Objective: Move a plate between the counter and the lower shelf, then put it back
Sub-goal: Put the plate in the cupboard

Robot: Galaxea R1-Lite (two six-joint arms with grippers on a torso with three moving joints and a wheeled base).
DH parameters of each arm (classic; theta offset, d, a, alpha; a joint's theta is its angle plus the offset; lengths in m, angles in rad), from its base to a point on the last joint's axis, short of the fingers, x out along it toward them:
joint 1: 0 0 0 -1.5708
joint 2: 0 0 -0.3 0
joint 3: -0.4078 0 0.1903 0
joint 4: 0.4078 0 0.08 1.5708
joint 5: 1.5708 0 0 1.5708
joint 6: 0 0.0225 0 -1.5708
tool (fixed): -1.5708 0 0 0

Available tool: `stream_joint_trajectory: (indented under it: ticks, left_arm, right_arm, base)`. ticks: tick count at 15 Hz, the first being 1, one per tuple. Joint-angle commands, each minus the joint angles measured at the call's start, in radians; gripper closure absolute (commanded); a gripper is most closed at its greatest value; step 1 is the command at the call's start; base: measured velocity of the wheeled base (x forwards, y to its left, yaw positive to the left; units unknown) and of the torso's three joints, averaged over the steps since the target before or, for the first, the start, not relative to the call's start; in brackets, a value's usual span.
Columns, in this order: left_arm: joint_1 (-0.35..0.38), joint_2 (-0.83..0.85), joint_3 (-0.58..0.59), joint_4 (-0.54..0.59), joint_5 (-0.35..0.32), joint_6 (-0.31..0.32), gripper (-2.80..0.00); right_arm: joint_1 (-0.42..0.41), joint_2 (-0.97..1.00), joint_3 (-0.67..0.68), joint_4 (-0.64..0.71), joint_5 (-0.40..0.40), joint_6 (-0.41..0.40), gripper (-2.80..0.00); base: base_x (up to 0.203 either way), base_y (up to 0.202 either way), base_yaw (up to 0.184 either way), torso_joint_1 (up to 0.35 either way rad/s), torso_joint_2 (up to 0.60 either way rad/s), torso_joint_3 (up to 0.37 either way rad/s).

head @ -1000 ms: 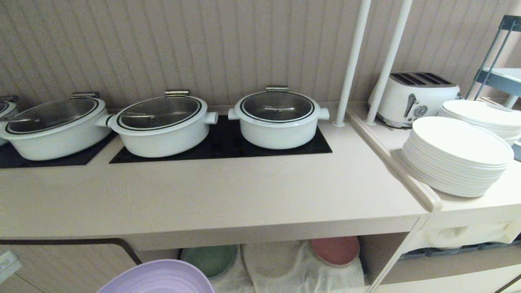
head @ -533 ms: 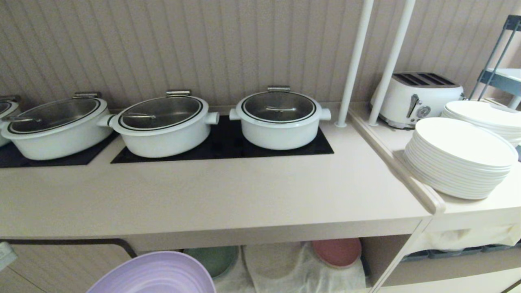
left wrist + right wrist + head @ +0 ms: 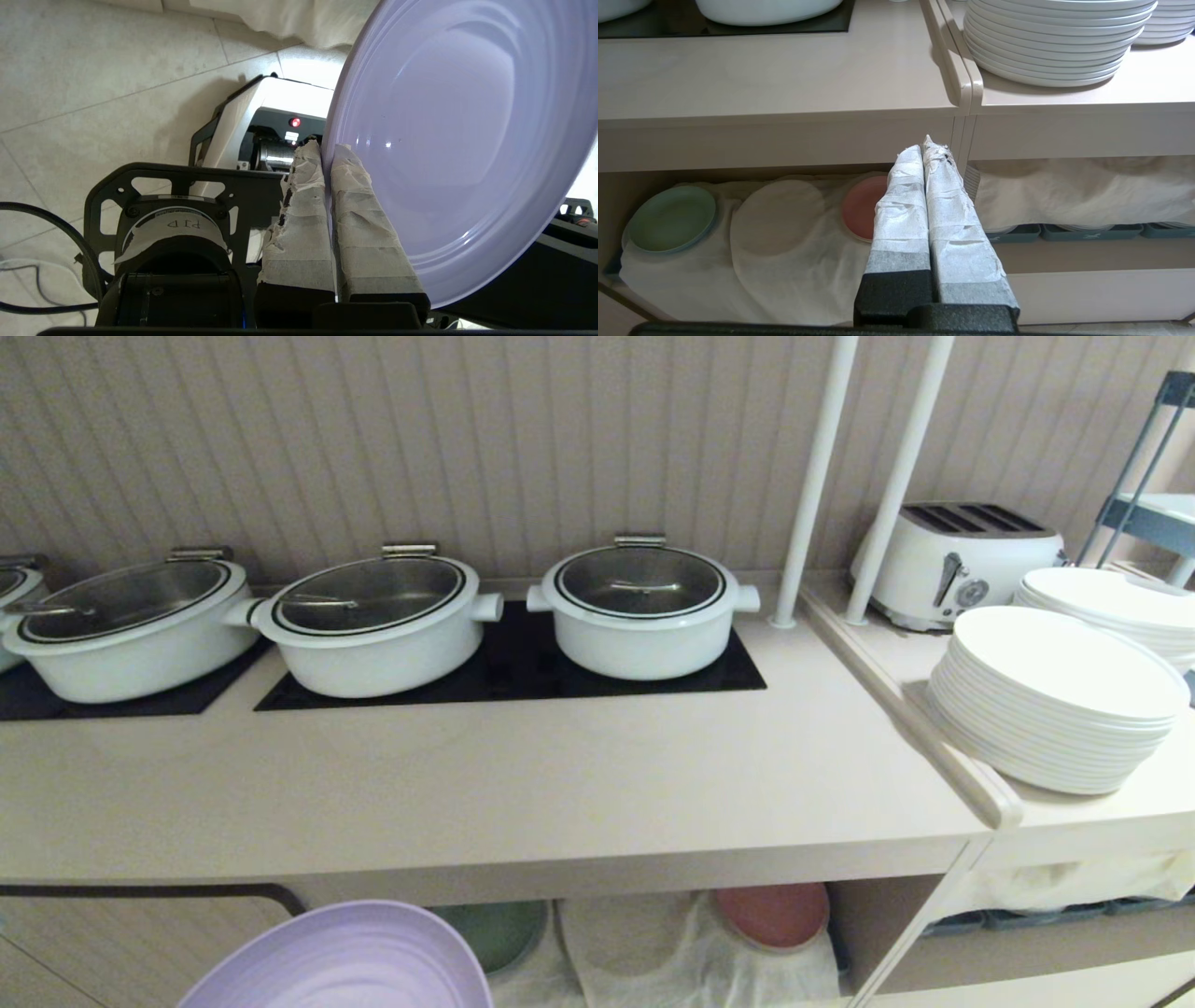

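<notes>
Your left gripper (image 3: 327,154) is pinching the rim of the lavender plate (image 3: 341,959), one taped finger on each face of the edge. In the head view the plate sits low and left of centre, in front of the counter's (image 3: 485,793) front edge and below its top, clear of both the counter and the lower shelf (image 3: 672,943). A round plate has no long axis to speak of, so go by its faces: it is tilted, the ringed concave face turned up and toward you, the far rim standing higher than the near part, which runs out of the picture. In the left wrist view the plate stands out past the fingertips over the tiled floor (image 3: 93,70) and the robot's base.

Your right gripper (image 3: 924,149) has its taped fingers pressed together on nothing, and it points at the shelf opening from in front. On the white cloth (image 3: 775,242) inside the shelf lie a green plate (image 3: 670,218) and a pink-red plate (image 3: 861,212), with a round patch of bare cloth between them.

Four white pots (image 3: 639,607) stand on the hob panels; stacked white plates (image 3: 1055,700) and a toaster (image 3: 952,560) are on your right.
</notes>
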Motion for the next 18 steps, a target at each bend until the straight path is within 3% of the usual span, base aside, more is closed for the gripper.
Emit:
stream_joint_trajectory:
  ticks: [1, 10, 18]
  left_arm:
    - [0.0, -0.051, 0.008, 0.032, -0.002, -0.001, 0.0]
    - [0.0, -0.119, 0.017, 0.118, -0.004, -0.001, 0.0]
    - [0.0, -0.127, 0.031, 0.118, -0.002, -0.003, 0.0]
  right_arm:
    - [0.0, 0.001, 0.0, 0.0, 0.001, 0.0, 0.0]
    - [0.0, 0.001, 0.0, 0.0, 0.001, 0.0, 0.0]
    - [0.0, 0.001, 0.0, 0.0, 0.001, 0.0, 0.0]
  base:
    - [0.0, 0.0, 0.0, 0.0, 0.0, 0.0]
    - [0.0, 0.0, 0.0, 0.0, 0.0, 0.0]
    - [0.0, 0.0, 0.0, 0.0, 0.0, 0.0]
